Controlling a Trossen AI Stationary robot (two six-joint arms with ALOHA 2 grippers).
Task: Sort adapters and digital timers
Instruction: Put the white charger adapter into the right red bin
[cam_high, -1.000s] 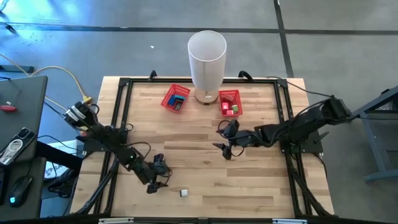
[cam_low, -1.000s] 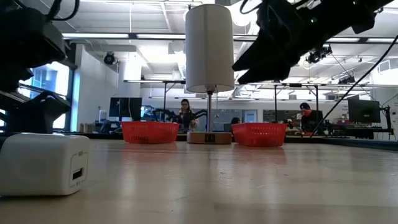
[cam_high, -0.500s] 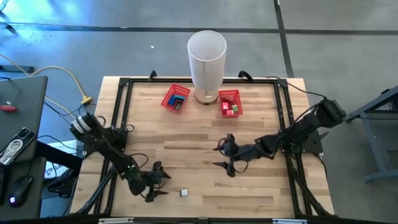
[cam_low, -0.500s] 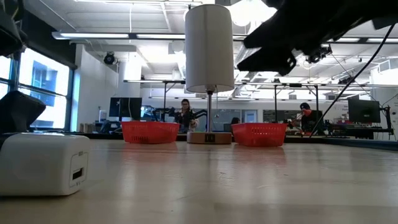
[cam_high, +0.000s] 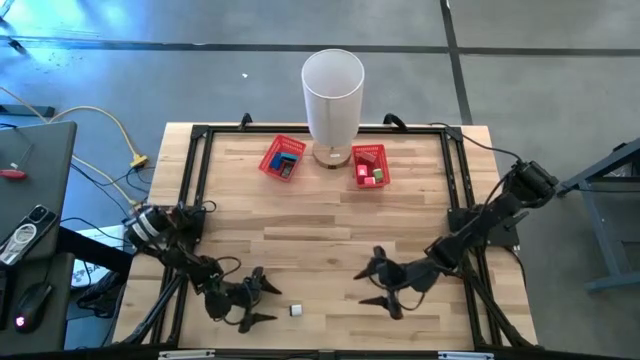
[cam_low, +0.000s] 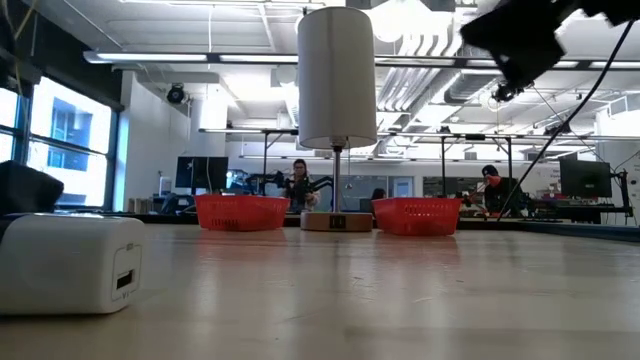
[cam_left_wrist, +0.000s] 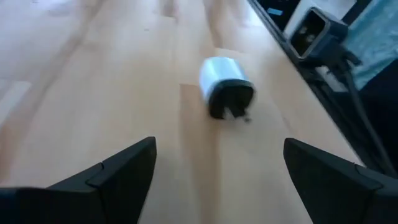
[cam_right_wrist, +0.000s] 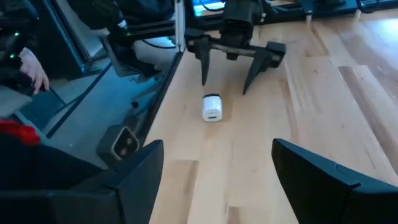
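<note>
Overhead picture of a wooden table with two dark robot arms reaching in from the left and right edges. One white adapter (cam_high: 296, 310) lies loose on the bare wood near the bottom edge of the frame, left of centre; it looks like the last item left to sort.

The left gripper (cam_high: 256, 297) sits just to the left of the adapter, fingers spread wide and holding nothing. The right gripper (cam_high: 384, 287) is at lower centre-right, well apart from the adapter, also spread and empty.

At the upper centre stands a white lamp (cam_high: 333, 92). The left red basket (cam_high: 283, 157), just left of the lamp, holds something blue and dark. The right red basket (cam_high: 369, 165), just right of the lamp, holds small items, one green and one pale. Exactly what they are cannot be told. Sorting appears nearly done.
</note>
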